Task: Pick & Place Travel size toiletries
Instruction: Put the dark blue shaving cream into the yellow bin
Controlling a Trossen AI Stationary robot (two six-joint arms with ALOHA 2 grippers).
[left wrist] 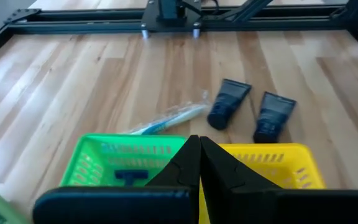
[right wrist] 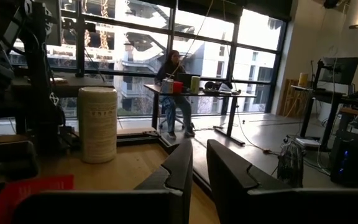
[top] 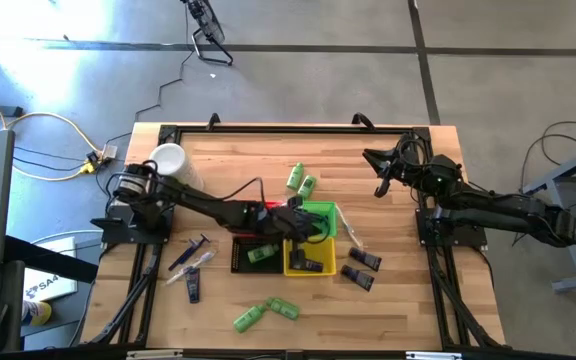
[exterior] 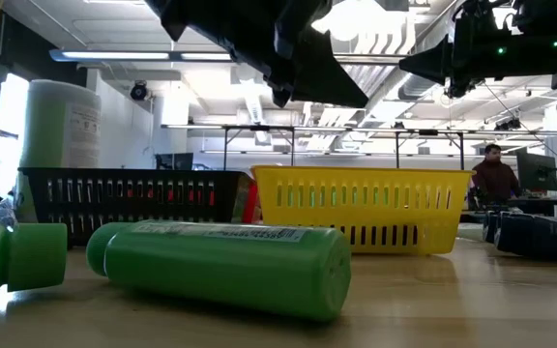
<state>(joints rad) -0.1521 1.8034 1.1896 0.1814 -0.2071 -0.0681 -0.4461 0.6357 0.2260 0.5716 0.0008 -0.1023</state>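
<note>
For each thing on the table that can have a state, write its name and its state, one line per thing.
Left hand: shut, empty, above the baskets.
Right hand: nearly shut, empty, waiting at the far right.
Green basket: upright, holding a dark item.
Two dark tubes: lying on the table.
Green bottle: lying on its side.

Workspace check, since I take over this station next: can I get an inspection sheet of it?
Surface: wooden table top in a dark frame.
Job's things: green bottles and loose; dark tubes right of the baskets; sticks and a tube on the left; one green bottle in the black basket.
Clutter: large white canister at the far left; yellow basket; green basket; red basket mostly hidden.
Grippers: left gripper over the baskets, fingers shut, empty; right gripper at the far right, holding nothing.
Cables: yellow cable on the floor.
Surroundings: seated person by the windows.
</note>
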